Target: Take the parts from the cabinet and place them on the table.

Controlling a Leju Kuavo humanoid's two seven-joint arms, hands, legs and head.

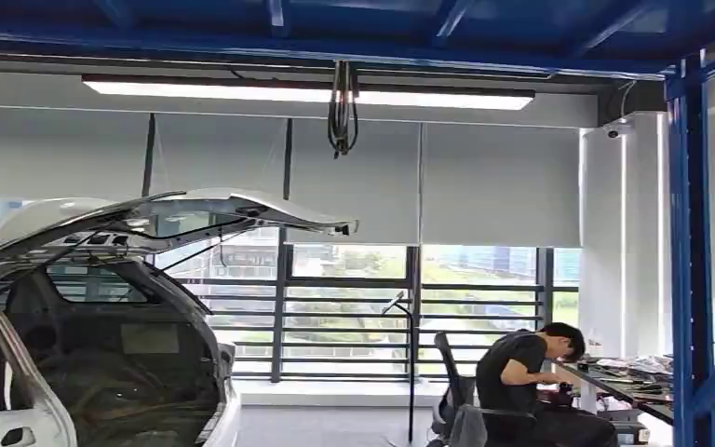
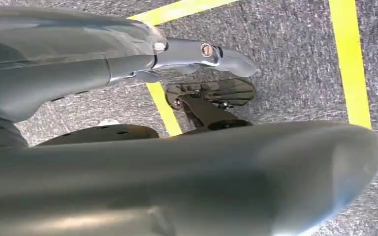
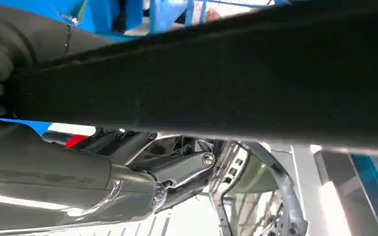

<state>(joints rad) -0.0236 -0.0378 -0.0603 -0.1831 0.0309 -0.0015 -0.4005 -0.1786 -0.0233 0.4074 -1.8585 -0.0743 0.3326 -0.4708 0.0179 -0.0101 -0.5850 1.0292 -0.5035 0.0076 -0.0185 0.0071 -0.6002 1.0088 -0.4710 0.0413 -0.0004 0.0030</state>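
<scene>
In the right wrist view a long black part (image 3: 216, 83) runs across the picture. My right hand (image 3: 167, 167) lies against it, grey thumb on one side and dark fingers on the other, and seems to grip it. The right end of the part is out of frame. My left hand (image 2: 197, 73) hangs over grey carpet with its fingers apart and nothing between them. A table (image 1: 633, 382) covered with small items stands at the lower right of the head view.
A white car (image 1: 102, 354) with its tailgate raised stands at the left. A person (image 1: 521, 372) sits on a chair at the table, bent forward. A blue steel column (image 1: 694, 261) rises at the right. Yellow tape lines (image 2: 349, 59) mark the carpet.
</scene>
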